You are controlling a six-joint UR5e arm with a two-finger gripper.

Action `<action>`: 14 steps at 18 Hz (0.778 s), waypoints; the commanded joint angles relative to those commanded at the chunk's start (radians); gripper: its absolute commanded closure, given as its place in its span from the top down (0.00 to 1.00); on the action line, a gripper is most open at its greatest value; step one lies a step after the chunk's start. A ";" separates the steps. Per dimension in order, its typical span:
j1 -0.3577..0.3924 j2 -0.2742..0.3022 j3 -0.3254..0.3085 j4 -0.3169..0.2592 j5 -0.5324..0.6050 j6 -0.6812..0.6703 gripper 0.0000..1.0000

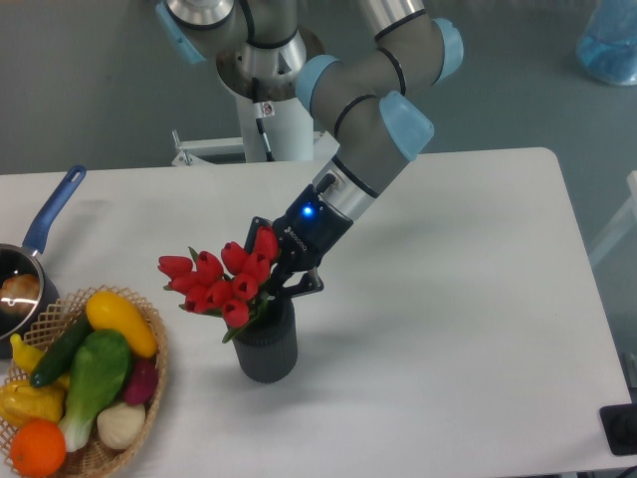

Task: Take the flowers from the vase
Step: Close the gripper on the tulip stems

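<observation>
Nearest the cam: wicker basket [149, 383] w/ fruit & veg at the front-left corner of the counter [448, 329], not my target. Just behind it, blue-handled saucepan [30, 259] at the left edge.

Mid-counter: the vase [267, 344], dark grey, ribbed, stood upright, well apart from the basket. The flowers [221, 282] were in it, red buds fanned out to the left and leaning that way, wider than the mouth; stems went down into the vase, so not yet free.

My fingers [282, 281] sat just above the vase rim on the right side of the bunch, closed on the flowers at the stem/leaf neck below the buds. Contact pt partly hidden by buds, but the black fingers looked pinched tight, no gap seen.

Judgement: step in hand = lift out, early stage, stems prob. mostly inside. To do it well: pull along the stem axis, up and slightly right toward my wrist, not sideways, else stems drag on the rim and tip the vase. Go slow at first, watch if the vase rises w/ the bunch. Keep grip firm; tied stems should come as one. Clear the rim fully before any lateral move.

Far: arm base [264, 90] behind the counter, blue object [609, 40] top-right corner.
</observation>
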 joint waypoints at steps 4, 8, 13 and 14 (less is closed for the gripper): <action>0.005 0.005 0.005 0.000 -0.002 -0.002 0.26; 0.011 0.017 0.014 -0.002 -0.008 -0.032 0.26; 0.011 0.035 0.015 0.000 -0.043 -0.061 0.26; 0.012 0.041 0.015 0.000 -0.046 -0.069 0.26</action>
